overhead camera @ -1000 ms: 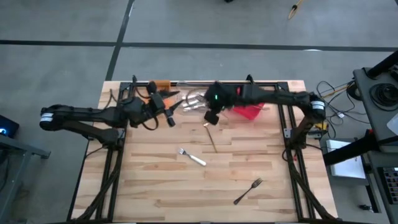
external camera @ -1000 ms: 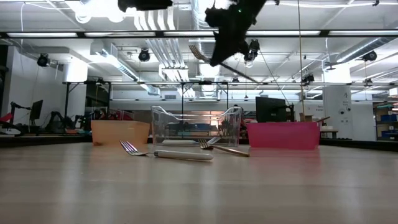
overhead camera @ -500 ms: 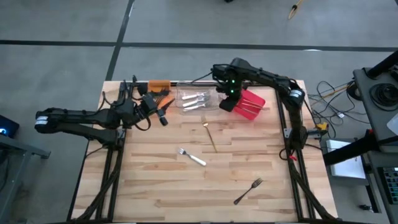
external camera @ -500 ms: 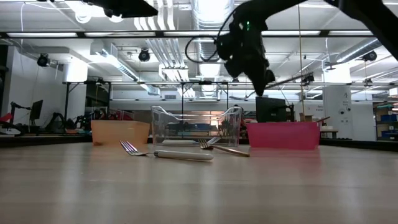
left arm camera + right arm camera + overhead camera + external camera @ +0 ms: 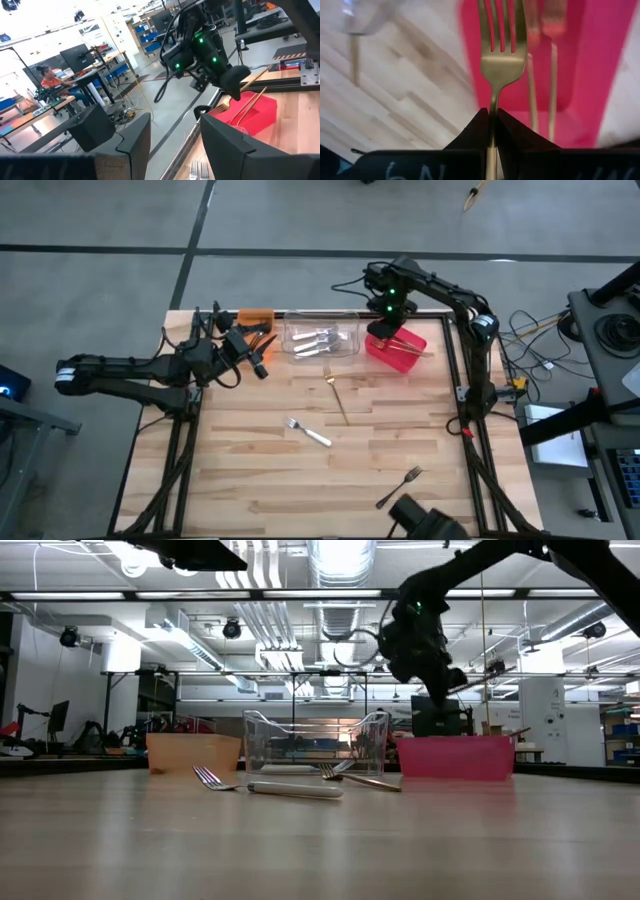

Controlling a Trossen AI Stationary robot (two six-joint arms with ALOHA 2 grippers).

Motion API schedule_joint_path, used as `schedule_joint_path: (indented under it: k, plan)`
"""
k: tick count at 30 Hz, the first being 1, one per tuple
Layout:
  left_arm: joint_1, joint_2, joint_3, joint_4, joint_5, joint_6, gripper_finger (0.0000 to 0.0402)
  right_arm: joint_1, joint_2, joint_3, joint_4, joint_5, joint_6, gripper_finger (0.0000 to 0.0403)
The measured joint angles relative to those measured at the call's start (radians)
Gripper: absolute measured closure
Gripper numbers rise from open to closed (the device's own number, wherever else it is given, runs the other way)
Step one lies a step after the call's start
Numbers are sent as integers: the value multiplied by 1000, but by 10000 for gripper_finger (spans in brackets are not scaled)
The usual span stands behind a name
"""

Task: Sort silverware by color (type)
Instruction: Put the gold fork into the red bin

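Observation:
My right gripper (image 5: 387, 330) hangs over the red bin (image 5: 410, 356) at the table's far right, shut on a gold fork (image 5: 501, 55). More gold forks (image 5: 552, 75) lie inside that bin. My left gripper (image 5: 258, 362) hovers open near the orange bin (image 5: 256, 317), touching nothing. Silver forks (image 5: 318, 340) lie in the clear bin (image 5: 345, 348). Flat on the table lie a gold fork (image 5: 339, 399), a silver, white-handled fork (image 5: 309, 433) and a black fork (image 5: 400, 486). My right gripper pinches the gold fork between its two fingers at the neck (image 5: 493, 100), just behind the head. The handle runs back between the fingers and the tines (image 5: 501, 25) point away from the wrist. The fork is lifted clear above the red bin (image 5: 580, 60).
The orange, clear and red bins stand in a row along the table's far edge. The three loose forks lie in the middle and the near right of the wooden table (image 5: 250, 470). A person sits at a desk in the room beyond (image 5: 50, 80).
My right gripper has carried the gold fork from above the clear bin toward the table's right and far edge, and now stands lower over the red bin. My left arm has drawn back slightly toward the table's left.

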Motion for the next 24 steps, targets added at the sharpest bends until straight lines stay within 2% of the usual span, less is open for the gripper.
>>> schedule_joint_path:
  k: [7, 11, 16, 24]
  plan:
    - [3, 0, 0, 0, 0, 3, 248, -74, 2, -118, -2, 97, 7, 390]
    - [12, 0, 0, 0, 0, 3, 248, -77, 2, -164, 1, 102, -1, 390]
    - [19, 1, 0, 0, 0, 3, 248, -74, 2, -210, 58, 186, 4, 390]
    - [19, 1, 0, -8, 0, 3, 248, -73, 3, -241, 163, 185, 1, 390]
